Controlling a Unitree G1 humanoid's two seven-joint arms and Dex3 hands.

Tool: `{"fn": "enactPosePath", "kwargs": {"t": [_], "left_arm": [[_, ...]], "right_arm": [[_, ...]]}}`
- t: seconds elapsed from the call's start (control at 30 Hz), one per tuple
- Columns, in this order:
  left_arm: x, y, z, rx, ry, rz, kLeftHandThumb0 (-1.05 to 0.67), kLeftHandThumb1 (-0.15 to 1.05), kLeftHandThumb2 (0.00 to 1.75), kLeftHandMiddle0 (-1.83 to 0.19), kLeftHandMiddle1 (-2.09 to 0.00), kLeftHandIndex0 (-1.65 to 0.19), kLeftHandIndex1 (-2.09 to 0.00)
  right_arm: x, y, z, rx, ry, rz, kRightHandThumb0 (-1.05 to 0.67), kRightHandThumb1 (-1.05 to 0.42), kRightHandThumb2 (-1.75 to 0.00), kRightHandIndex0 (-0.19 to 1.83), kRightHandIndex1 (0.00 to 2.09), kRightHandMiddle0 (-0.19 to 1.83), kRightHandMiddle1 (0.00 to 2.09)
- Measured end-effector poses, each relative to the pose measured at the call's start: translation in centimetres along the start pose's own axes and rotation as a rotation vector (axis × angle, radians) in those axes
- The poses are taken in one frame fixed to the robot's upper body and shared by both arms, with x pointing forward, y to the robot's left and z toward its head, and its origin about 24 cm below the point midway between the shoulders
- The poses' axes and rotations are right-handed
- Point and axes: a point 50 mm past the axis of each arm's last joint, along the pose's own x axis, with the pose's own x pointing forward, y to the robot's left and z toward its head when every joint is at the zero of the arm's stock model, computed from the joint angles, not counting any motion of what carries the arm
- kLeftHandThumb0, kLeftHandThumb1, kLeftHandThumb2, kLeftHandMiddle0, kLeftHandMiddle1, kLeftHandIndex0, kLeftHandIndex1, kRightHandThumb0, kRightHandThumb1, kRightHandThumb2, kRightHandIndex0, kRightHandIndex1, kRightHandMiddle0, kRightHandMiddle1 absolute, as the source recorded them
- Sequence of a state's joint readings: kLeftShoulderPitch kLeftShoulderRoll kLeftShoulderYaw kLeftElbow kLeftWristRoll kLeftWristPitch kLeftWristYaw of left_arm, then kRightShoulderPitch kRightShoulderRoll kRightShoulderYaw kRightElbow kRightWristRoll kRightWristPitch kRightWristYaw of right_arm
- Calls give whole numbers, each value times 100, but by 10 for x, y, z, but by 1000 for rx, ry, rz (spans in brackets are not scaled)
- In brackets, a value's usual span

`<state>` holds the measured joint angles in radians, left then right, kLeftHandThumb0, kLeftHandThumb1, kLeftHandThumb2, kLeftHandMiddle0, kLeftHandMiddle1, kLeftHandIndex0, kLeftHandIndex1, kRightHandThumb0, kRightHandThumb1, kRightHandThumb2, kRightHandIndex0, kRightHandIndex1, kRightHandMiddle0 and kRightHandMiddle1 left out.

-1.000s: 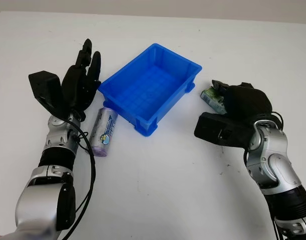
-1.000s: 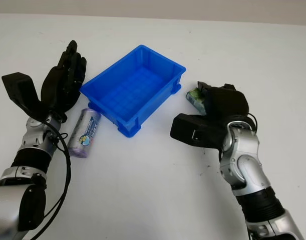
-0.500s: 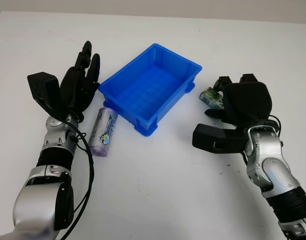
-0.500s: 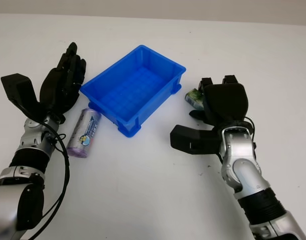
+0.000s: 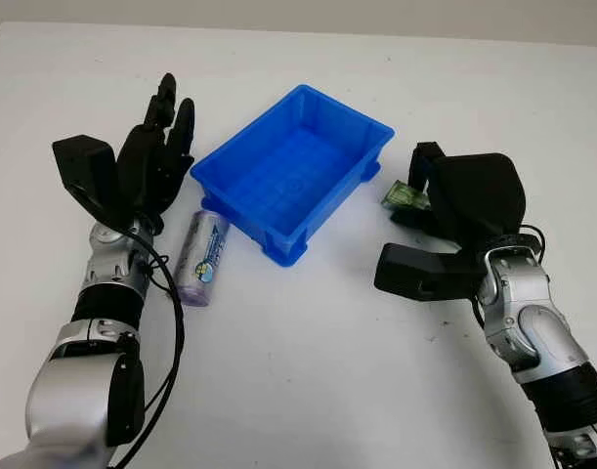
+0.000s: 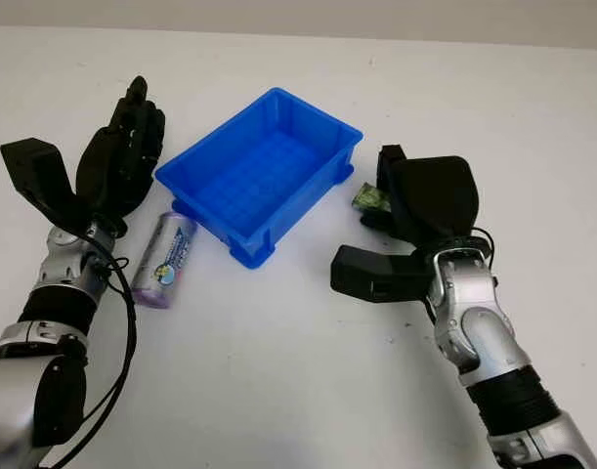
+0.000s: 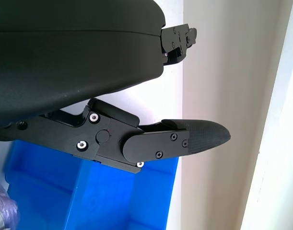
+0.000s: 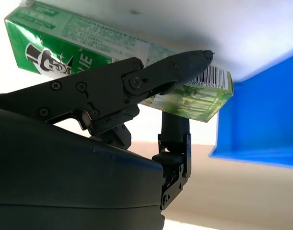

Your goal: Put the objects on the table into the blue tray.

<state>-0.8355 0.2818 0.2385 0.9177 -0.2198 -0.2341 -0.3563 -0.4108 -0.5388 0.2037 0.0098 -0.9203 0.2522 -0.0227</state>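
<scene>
Blue tray sits mid tabletop, turned at an angle, nothing inside it. Right hand is just beside the tray's right end, palm facing down, fingers curled over a green carton with a barcode on one end; from the wrist view the fingers press across the carton's face and pinch it. In the head view only the carton's end pokes out from under the hand, close to the tray's right wall, whether it touches the tabletop cannot be told. Left hand is raised left of the tray, open, holding nothing, fingers pointing up and away. A purple-wrapped cylinder pack lies on its side on the tabletop between the left hand and the tray's near-left corner.
</scene>
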Motion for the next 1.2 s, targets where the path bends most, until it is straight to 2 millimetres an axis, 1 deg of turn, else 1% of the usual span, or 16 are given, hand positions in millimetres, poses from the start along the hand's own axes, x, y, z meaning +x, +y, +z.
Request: {"fn": "enactPosePath", "kwargs": {"t": [0.03,0.13,0.2,0.27,0.4,0.57,0.7,0.9,1.07,1.13,1.2], "left_arm": [[0,0,0,0,0,0,-72,105,48,15,-5,15,-5],[0,0,0,0,0,1,-72,105,48,14,-5,15,-6],[0,0,0,1,0,1,-72,105,48,14,-5,15,-5],[0,0,0,1,0,1,-71,105,48,14,-5,15,-5],[0,0,0,1,0,1,-70,105,49,14,-5,15,-5],[0,-2,0,0,1,-4,-70,105,50,15,-5,15,-5],[1,-2,-1,-2,1,-3,-70,105,48,14,-5,15,-5],[1,-3,-1,-1,1,3,-70,105,49,14,-5,14,-6],[2,-6,-1,-10,-5,-1,-69,105,49,15,-5,15,-5],[2,-7,-1,-14,-7,0,-69,105,49,15,-5,15,-5],[2,-9,-1,-19,-11,-1,-68,105,49,15,-5,15,-5]], "right_arm": [[0,-2,1,46,-3,9,-37,-103,-6,96,209,67,209],[1,-8,2,231,-10,42,-35,-103,-6,102,209,81,209],[2,-14,2,333,-19,46,-35,-104,-7,100,209,82,209],[4,-21,1,390,-31,40,-36,-105,-9,100,209,83,209],[10,-37,-3,522,-50,-2,-32,-105,-12,99,209,83,209],[21,-58,-2,569,-107,-126,-30,-105,-14,106,209,90,209],[27,-61,-1,598,-109,-151,-28,-105,-15,115,209,95,209],[35,-66,0,636,-141,-177,-29,-105,-16,122,209,104,209],[46,-70,1,710,-181,-295,-33,-105,-19,115,209,93,209],[53,-68,1,734,-167,-356,-38,-105,-20,120,209,89,209],[60,-67,2,739,-140,-404,-40,-105,-21,125,209,89,209]]}}
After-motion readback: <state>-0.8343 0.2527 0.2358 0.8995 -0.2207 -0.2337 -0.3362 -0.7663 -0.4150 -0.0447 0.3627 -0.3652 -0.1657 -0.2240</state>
